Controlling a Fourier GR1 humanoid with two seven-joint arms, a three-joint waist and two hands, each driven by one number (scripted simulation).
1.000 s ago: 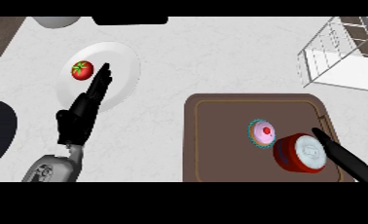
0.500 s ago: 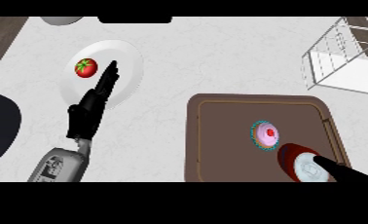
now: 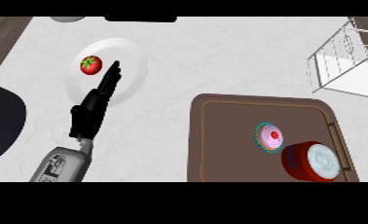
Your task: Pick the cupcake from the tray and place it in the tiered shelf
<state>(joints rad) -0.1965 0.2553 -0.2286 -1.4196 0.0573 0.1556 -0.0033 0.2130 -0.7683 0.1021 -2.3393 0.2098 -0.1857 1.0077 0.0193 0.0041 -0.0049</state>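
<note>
The left hand [image 3: 95,106] stretches flat, fingers straight and together, over a white plate [image 3: 133,55], its tips just beside a tomato [image 3: 90,65]. Well off to its right, the cupcake [image 3: 269,137] sits on the brown tray [image 3: 215,140] beside a red can [image 3: 310,161], the wire tiered shelf [image 3: 338,65] beyond on the pale marble counter [image 3: 215,57].

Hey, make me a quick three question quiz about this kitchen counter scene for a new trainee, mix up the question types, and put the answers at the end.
1. True or false: the cupcake already sits in the tiered shelf.
2. Multiple choice: what lies on the white plate? A) a tomato B) a banana C) a spoon
3. Fill in: beside the cupcake on the brown tray lies a red ____.

Key
1. False; it is on the tray.
2. A, the tomato, next to the left hand, whose straight fingers reach over the plate.
3. Can.
</note>
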